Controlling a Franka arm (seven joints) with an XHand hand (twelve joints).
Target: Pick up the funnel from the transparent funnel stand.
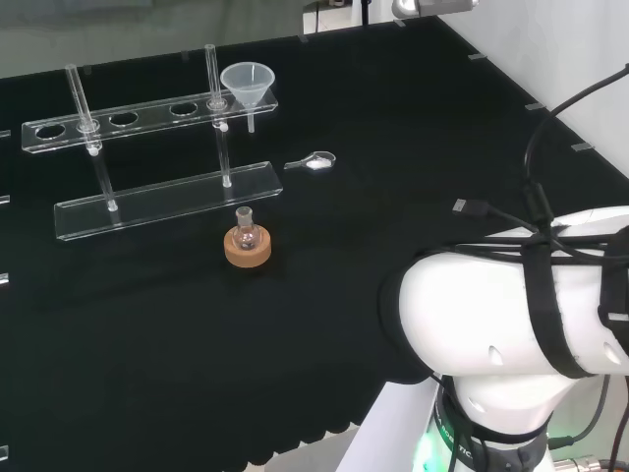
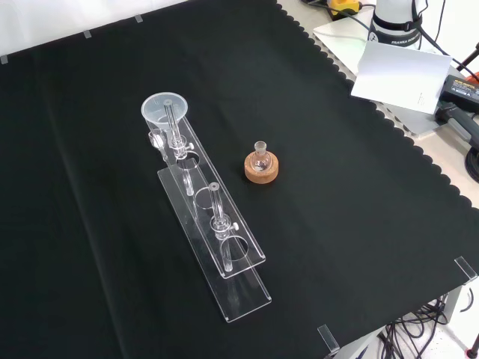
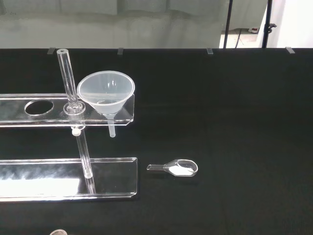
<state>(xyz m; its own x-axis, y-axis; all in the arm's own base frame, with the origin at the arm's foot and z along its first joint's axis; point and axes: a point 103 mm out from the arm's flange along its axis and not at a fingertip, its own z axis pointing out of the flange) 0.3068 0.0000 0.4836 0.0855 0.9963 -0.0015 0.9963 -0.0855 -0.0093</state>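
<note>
funnel (image 1: 245, 84): one, seated upright in right-end hole of clear stand (image 1: 147, 115), head view | hand: state cannot tell | one small flask (image 1: 246, 234) on cork ring (image 1: 248, 248) near stand | one scoop (image 3: 175, 168) with white powder on desk (image 1: 393, 147)

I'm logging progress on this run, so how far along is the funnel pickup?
Nothing looks done yet. The funnel sits in the end hole of the transparent funnel stand, its spout hanging below the upper plate, seen close in the wrist view. Nothing touches it. The whole job is left: reach the funnel, grasp it and lift it clear of the stand. The small flask on its cork ring and the scoop lie apart.
</note>
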